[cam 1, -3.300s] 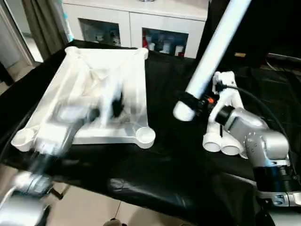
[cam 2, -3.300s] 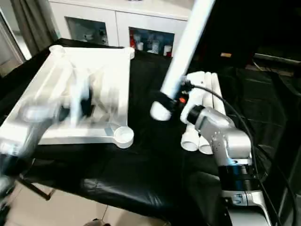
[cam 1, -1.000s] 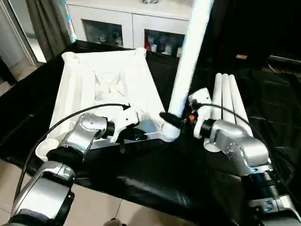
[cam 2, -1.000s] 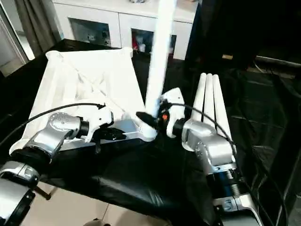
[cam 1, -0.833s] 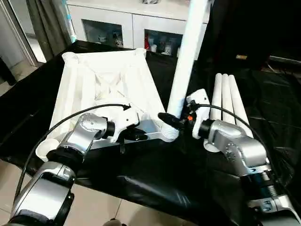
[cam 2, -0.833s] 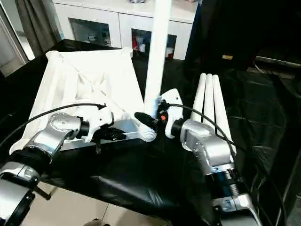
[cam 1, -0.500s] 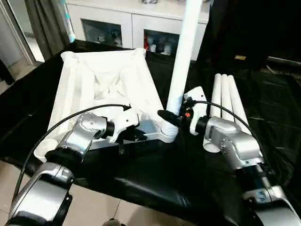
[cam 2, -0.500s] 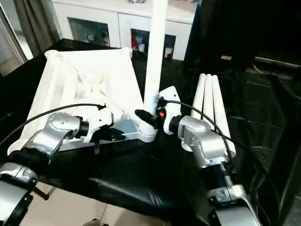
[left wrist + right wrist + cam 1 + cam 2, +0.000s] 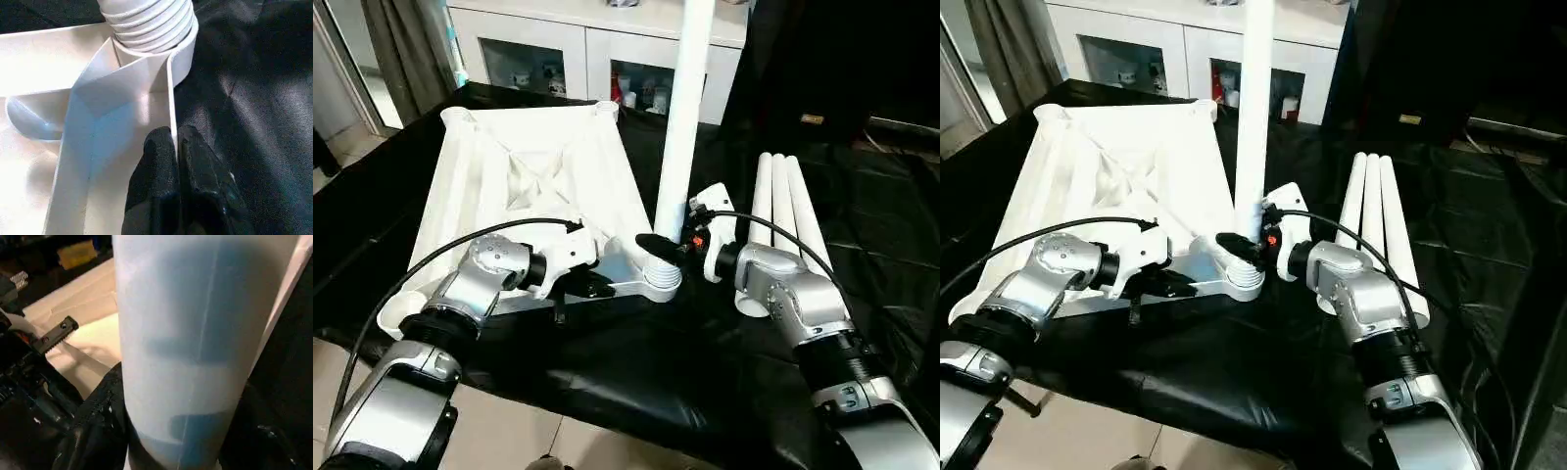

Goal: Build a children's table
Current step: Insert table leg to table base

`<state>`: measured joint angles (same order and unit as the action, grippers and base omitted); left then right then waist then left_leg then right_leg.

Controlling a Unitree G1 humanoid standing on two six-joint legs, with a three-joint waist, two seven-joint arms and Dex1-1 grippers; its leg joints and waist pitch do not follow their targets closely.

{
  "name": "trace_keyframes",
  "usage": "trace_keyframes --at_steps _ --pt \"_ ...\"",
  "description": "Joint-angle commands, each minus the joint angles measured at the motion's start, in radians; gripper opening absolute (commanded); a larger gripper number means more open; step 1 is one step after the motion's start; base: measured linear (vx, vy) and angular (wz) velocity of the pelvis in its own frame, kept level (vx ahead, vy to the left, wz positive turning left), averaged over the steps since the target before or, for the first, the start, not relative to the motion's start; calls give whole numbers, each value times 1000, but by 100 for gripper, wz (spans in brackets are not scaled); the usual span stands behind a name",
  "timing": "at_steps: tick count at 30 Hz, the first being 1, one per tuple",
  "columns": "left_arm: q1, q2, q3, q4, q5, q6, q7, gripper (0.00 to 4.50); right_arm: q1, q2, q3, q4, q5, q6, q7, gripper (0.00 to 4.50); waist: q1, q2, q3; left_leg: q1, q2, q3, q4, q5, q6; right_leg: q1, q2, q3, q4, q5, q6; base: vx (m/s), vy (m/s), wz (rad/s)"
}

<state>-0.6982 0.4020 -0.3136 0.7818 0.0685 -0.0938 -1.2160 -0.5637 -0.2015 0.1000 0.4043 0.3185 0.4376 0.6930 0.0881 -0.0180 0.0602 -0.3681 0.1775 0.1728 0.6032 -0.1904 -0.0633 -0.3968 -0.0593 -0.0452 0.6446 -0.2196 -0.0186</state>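
Black-draped bench (image 9: 636, 372) | left hand (image 9: 176, 147) pinches tabletop (image 9: 538, 176) | right hand (image 9: 658, 245) grips leg (image 9: 683, 108)

The white tabletop (image 9: 529, 186) lies ribbed underside up at left. One white leg (image 9: 683, 117) stands upright in its near right corner socket (image 9: 661, 281). Three more legs (image 9: 781, 215) lie side by side at right.

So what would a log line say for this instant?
left pincer: shut on white plastic tabletop rim | right pincer: holding white tube leg upright in corner socket

Left claw (image 9: 176, 147) pinched shut, right claw (image 9: 668, 251) clamped — half-spread
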Motion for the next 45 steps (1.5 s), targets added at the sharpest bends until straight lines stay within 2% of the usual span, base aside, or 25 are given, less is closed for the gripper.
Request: trace_keyframes --at_steps 1,5,7,10,11,12,14,16,18,19,21,22,26,30,31,34,35,36,37,38,39,41,42,44,45 --pt "6 -2 -47 -17 22 -10 -52 0 17 -3 -23 5 11 -8 -4 190 0 20 -76 13 52 -15 -66 -107 4 61 -87 50 -65 78 -264 0 0 0" --pt "2 5 -45 -7 28 -14 -49 0 46 -3 -50 6 27 -19 -8 190 1 22 -74 15 51 -15 -67 -138 -1 62 -87 50 -70 56 -269 0 0 0" --pt "1 11 -42 -5 30 -16 -50 0 72 2 -74 17 37 -36 -11 190 2 30 -74 15 52 -16 -69 -158 -10 61 -87 50 -73 37 -267 0 0 0" --pt "-2 18 -38 -4 32 -17 -50 0 110 12 -88 35 36 -79 -13 190 3 30 -74 16 51 -18 -70 -168 -14 62 -87 49 -73 27 -266 0 0 0" --pt "-4 20 -36 -1 34 -19 -45 0 125 17 -89 40 32 -100 -16 189 5 43 -74 16 51 -19 -70 -176 -16 61 -89 49 -74 19 -266 0 0 0" --pt "-6 22 -34 3 37 -21 -37 0 142 24 -90 45 29 -128 -20 189 5 46 -75 16 52 -20 -70 -179 -17 61 -89 49 -75 22 -266 0 0 0" --pt "-8 23 -33 6 39 -22 -31 0 154 29 -91 49 27 -146 -24 189 3 39 -74 14 50 -20 -71 -184 -14 64 -87 48 -76 13 -265 0 0 0" --pt "-11 27 -32 11 40 -23 -24 0 181 41 -86 65 12 -196 -34 189 5 58 -72 14 50 -22 -72 -200 -15 61 -90 48 -81 -24 -259 0 0 0" --pt "-10 30 -31 12 41 -23 -20 0 214 59 -89 82 6 -247 -35 189 3 53 -71 14 51 -22 -75 -223 -17 60 -90 48 -85 -55 -256 0 0 0" --pt "-10 32 -32 12 42 -23 -21 0 223 65 -91 87 5 -263 -39 189 7 78 -72 16 51 -26 -76 -238 -23 59 -91 47 -82 -67 -257 0 0 0" --pt "-11 34 -32 13 43 -24 -21 0 231 70 -92 90 5 -275 -40 189 1 65 -67 19 50 -25 -81 -274 -20 60 -87 47 -90 -94 -259 0 0 0" --pt "-13 35 -32 15 45 -24 -22 0 239 73 -91 93 2 -292 -42 189 3 75 -67 20 49 -26 -81 -280 -20 60 -89 46 -90 -111 -259 0 0 0" --pt "-21 36 -34 26 53 -29 -20 0 268 63 -54 75 -33 -344 -37 189 4 83 -68 15 47 -26 -81 -252 -10 63 -90 49 -98 -145 -240 0 0 0" --pt "-26 35 -37 35 56 -33 -16 0 282 50 -20 48 -68 -368 -30 189 3 84 -69 14 48 -26 -82 -234 -3 62 -88 48 -97 -138 -231 0 0 0" --pt "-27 32 -38 39 58 -33 -11 0 280 31 8 27 -98 -368 -23 189 1 78 -68 15 49 -25 -83 -235 0 61 -87 48 -99 -135 -232 0 0 0" --pt "-26 27 -39 43 62 -34 -5 0 274 12 38 2 -124 -361 -15 189 1 82 -67 17 50 -24 -84 -245 3 59 -87 48 -100 -148 -226 0 0 0" --pt "-25 24 -40 42 62 -33 -3 0 269 8 43 -1 -126 -355 -10 189 -3 64 -64 16 50 -22 -86 -252 7 58 -87 49 -104 -164 -224 0 0 0" --pt "-24 23 -40 41 62 -33 -2 0 267 6 45 -2 -127 -353 -8 189 0 71 -64 16 50 -25 -86 -250 6 59 -89 49 -100 -173 -224 0 0 0" --pt "-22 20 -41 39 62 -32 0 0 259 2 51 -3 -129 -345 -2 189 0 71 -63 17 50 -23 -86 -252 9 55 -90 50 -104 -196 -219 0 0 0" --pt "-20 17 -42 37 61 -30 2 0 252 -3 58 -2 -132 -337 7 189 0 67 -62 18 50 -23 -87 -252 12 55 -90 51 -106 -216 -214 0 0 0" --pt "-12 15 -44 28 58 -30 0 0 232 -9 72 9 -134 -317 28 189 -3 50 -60 17 51 -20 -88 -251 16 54 -89 51 -109 -229 -208 0 0 0" --pt "-8 15 -45 22 56 -30 -1 0 223 -13 78 14 -133 -305 39 189 1 58 -60 19 52 -22 -88 -245 18 50 -92 52 -110 -259 -200 0 0 0" --pt "1 15 -47 9 51 -29 -12 0 208 -18 84 26 -126 -281 58 189 -1 51 -59 19 52 -20 -89 -248 20 50 -91 53 -112 -265 -198 0 0 0" --pt "8 16 -48 -2 42 -31 -27 0 188 -25 94 51 -131 -268 78 189 -1 53 -58 17 53 -22 -91 -246 18 50 -91 53 -111 -271 -195 0 0 0" --pt "12 16 -49 -9 38 -33 -37 0 176 -31 102 71 -138 -271 92 189 -4 37 -56 15 53 -21 -92 -243 21 50 -90 53 -111 -273 -190 0 0 0"
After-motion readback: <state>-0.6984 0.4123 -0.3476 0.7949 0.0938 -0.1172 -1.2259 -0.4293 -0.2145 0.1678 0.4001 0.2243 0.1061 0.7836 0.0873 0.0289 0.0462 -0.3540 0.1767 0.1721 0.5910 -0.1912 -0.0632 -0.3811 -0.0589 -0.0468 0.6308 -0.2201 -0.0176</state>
